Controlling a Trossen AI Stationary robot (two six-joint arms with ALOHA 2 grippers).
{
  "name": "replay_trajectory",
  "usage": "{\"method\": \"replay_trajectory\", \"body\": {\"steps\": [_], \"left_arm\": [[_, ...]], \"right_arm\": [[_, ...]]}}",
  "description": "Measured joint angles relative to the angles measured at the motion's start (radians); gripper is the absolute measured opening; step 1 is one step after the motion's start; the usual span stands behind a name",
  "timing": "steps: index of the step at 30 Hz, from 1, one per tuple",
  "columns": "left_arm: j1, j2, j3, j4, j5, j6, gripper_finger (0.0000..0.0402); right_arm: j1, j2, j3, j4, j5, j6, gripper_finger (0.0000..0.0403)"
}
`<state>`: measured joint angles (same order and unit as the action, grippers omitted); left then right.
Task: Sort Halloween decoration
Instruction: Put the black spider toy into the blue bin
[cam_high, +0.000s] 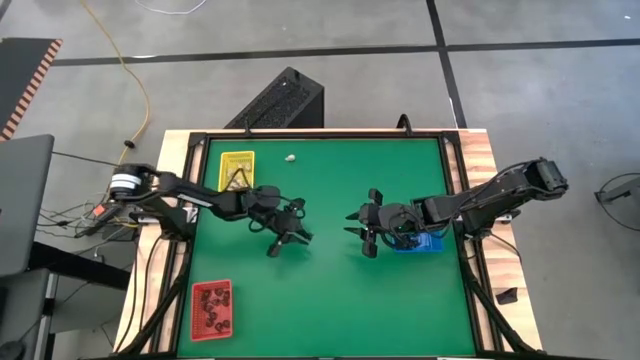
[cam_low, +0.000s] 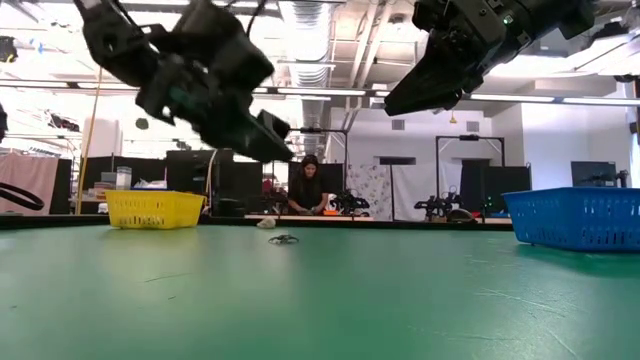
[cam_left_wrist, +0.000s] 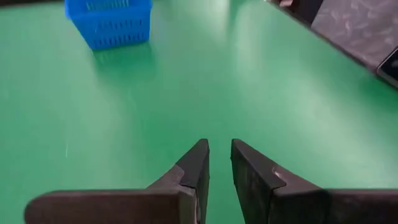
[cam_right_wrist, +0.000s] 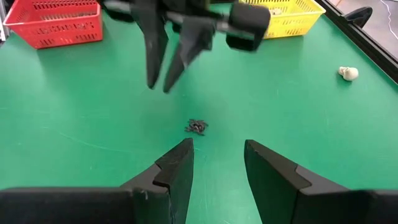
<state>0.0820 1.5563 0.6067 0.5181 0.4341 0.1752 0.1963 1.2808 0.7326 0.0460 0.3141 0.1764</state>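
On the green table (cam_high: 330, 300), lying loose just beneath the left pincer (cam_right_wrist: 159, 86): black spider trinket (cam_right_wrist: 197, 127). Hanging above it nearly clenched, gripping nothing. Facing it, right pincer (cam_right_wrist: 217, 163) waiting released. Probably needing reopening, then lowering astride the spider.

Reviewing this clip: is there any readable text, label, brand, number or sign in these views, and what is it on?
None can be read.
Yellow tray, red tray, blue tray: no lettering visible.
Green table: no markings.
Left pincer and right pincer: no labels visible.
Room behind the table in the low view: any signs there are too small to read.
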Motion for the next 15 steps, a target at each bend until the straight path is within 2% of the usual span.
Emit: {"method": "replay_trajectory", "body": {"steps": [2, 3, 7, 9, 12, 15], "left_arm": [[-0.020, -0.033, 0.000, -0.013, -0.033, -0.015, 0.0057], [-0.033, -0.039, 0.001, -0.012, -0.092, -0.048, 0.0057], [-0.091, -0.030, 0.001, -0.074, -0.469, -0.414, 0.0059], [-0.126, -0.031, 0.000, -0.102, -0.577, -0.547, 0.0067], [-0.199, -0.031, 0.000, -0.119, -0.701, -0.640, 0.0086], [-0.272, -0.031, 0.001, -0.121, -0.871, -0.683, 0.0107]], "right_arm": [[0.000, 0.000, 0.000, 0.000, 0.000, 0.000, 0.0173], [0.000, 0.000, 0.000, 0.000, 0.000, 0.000, 0.0173], [-0.002, 0.000, 0.000, 0.000, 0.000, 0.003, 0.0173], [-0.002, 0.000, 0.000, 0.000, 0.000, 0.006, 0.0173], [-0.001, 0.000, 0.000, 0.000, 0.000, 0.006, 0.0173], [-0.001, 0.000, 0.000, 0.000, 0.000, 0.008, 0.0173]]}}
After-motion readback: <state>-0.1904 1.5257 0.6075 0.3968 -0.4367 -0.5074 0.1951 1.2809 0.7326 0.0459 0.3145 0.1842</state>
